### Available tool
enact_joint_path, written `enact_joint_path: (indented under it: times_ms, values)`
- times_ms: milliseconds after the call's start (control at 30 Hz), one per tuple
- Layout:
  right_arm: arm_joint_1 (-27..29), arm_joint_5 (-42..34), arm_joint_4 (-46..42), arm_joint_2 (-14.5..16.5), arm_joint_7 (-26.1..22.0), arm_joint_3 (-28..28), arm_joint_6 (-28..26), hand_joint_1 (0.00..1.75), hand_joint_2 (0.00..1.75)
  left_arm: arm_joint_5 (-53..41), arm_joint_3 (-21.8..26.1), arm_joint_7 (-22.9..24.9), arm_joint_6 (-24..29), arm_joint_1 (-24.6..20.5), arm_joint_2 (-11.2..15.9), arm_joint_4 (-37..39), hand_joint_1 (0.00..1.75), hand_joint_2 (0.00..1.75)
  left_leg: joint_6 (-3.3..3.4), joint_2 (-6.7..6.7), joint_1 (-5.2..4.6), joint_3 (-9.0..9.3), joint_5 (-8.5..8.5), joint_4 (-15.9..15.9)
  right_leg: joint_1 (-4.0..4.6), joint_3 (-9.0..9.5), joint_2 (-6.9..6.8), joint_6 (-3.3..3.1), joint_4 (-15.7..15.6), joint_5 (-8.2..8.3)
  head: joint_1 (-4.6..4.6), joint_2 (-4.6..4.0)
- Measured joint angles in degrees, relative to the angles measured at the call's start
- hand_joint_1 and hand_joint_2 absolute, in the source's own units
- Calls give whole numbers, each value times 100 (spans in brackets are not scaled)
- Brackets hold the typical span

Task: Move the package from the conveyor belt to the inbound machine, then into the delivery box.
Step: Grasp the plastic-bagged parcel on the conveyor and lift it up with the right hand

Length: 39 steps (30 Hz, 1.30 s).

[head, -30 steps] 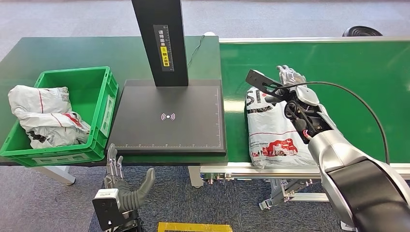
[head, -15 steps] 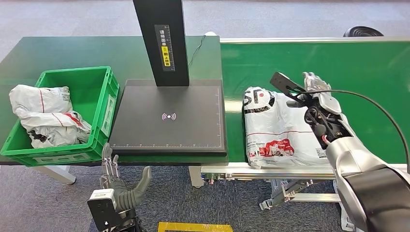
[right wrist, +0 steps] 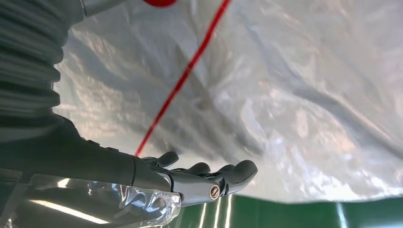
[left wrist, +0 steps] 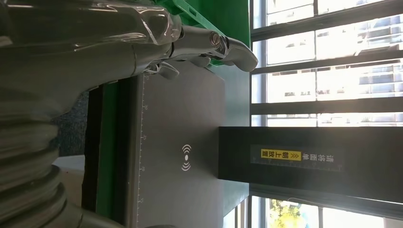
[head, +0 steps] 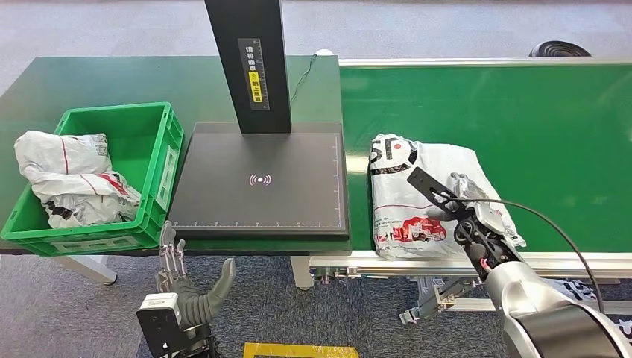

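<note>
On the conveyor belt (head: 522, 112) the package (head: 425, 194) lies unlifted beside the inbound machine (head: 261, 183), right hand (head: 466, 195) over it with fingers apart, not yet gripping, left hand (head: 186, 287) hanging open below the table; scan and delivery box (head: 141, 123) both remain

White plastic package (head: 425, 195) on green conveyor belt (head: 536, 127), right of black inbound machine plate (head: 261, 186). Green plastic crate (head: 153, 134) left of plate, white bags (head: 71, 179) inside. Right hand (head: 466, 195) over package.
</note>
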Motion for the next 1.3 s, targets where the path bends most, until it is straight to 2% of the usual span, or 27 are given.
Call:
enact_joint_path:
  times_ms: [500, 867, 933, 967, 1000, 1067, 1100, 1200, 1300]
  values:
    - [577, 257, 26, 238, -62, -388, 132, 0, 175, -58, -44, 0, -87, 3, 32, 55, 0, 175, 2, 2, -1, 9, -3, 0, -1, 5, 1, 1, 0, -1, 0, 0]
    - [654, 256, 26, 406, -57, -509, 225, 0, 175, -65, -42, 0, -98, 4, 31, 55, 0, 175, 2, 3, -2, 26, -3, 0, -1, 20, 2, 1, -1, -1, 0, 0]
    - [657, 267, 26, 419, -58, -516, 233, 15, 175, -66, -41, 0, -107, 4, 30, 55, 0, 175, 2, 3, -2, 28, -3, 0, -1, 22, 2, 1, -1, -1, 0, 0]
    - [658, 275, 26, 424, -58, -520, 241, 35, 175, -66, -40, 0, -110, 3, 30, 55, 0, 175, 2, 3, -2, 29, -3, 0, -1, 22, 2, 1, -1, -1, 0, 0]
    - [659, 280, 26, 429, -59, -524, 256, 72, 175, -65, -40, 0, -113, 3, 30, 55, 0, 175, 2, 3, -2, 30, -3, 0, -1, 23, 2, 1, -1, -1, 0, 0]
    - [660, 293, 26, 438, -61, -532, 293, 130, 175, -65, -40, 0, -118, 3, 30, 55, 0, 175, 2, 3, -2, 32, -3, 0, -1, 26, 2, 1, -1, -1, 1, 0]
    - [660, 297, 26, 440, -63, -535, 307, 150, 175, -65, -39, 0, -120, 3, 30, 55, 0, 175, 2, 3, -2, 33, -3, 0, -1, 27, 2, 1, -1, -1, 1, 0]
    - [648, 306, 26, 442, -80, -548, 318, 160, 175, -63, -38, 0, -122, 3, 30, 55, 0, 175, 2, 3, -2, 38, -4, 0, -1, 33, 2, 1, -2, -2, 1, 0]
    - [635, 311, 26, 441, -125, -579, 318, 163, 175, -60, -38, 0, -127, 0, 30, 55, 0, 175, 2, 3, -2, 45, -4, 0, -1, 40, 2, 2, -2, -3, 1, 0]
